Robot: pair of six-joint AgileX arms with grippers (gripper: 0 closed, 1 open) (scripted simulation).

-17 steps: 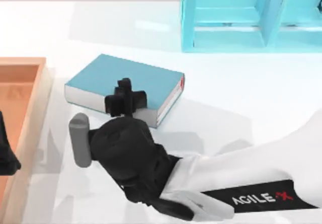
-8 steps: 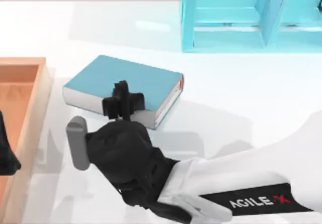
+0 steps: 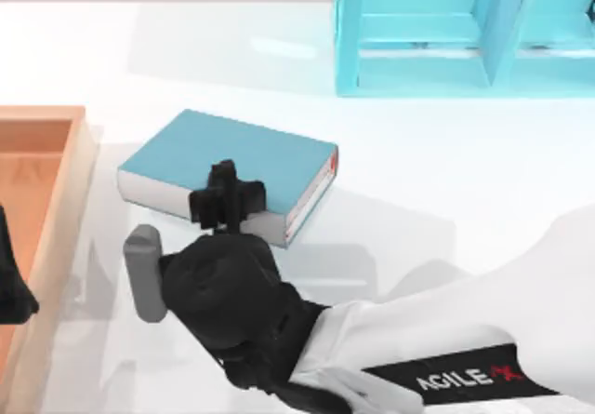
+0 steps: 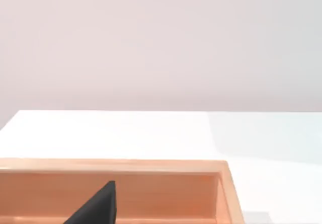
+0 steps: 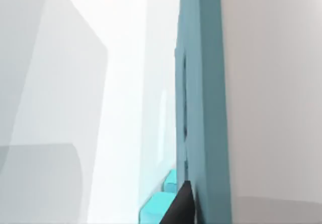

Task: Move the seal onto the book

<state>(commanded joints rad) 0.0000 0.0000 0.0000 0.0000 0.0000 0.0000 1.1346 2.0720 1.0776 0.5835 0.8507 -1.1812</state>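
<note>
The right gripper hangs over the near long edge of the book. From above its black body hides the jaws, but they are holding the book. The seal is hidden. If it is here, it sits under that gripper, and I cannot tell which way it stands.

The book is held in the right gripper, left of the table's middle, just beside the orange tray at the left edge. Its long axis runs left to right, slanting toward the near edge, with the red mark at its right corner.

As I judge it, the seal is 1 small, stiff, light block that tips easily. Grip its body sides, below the rounded top, and set it upright. The flat, hard cover gives firm footing.

The left gripper is parked over the tray.
</note>
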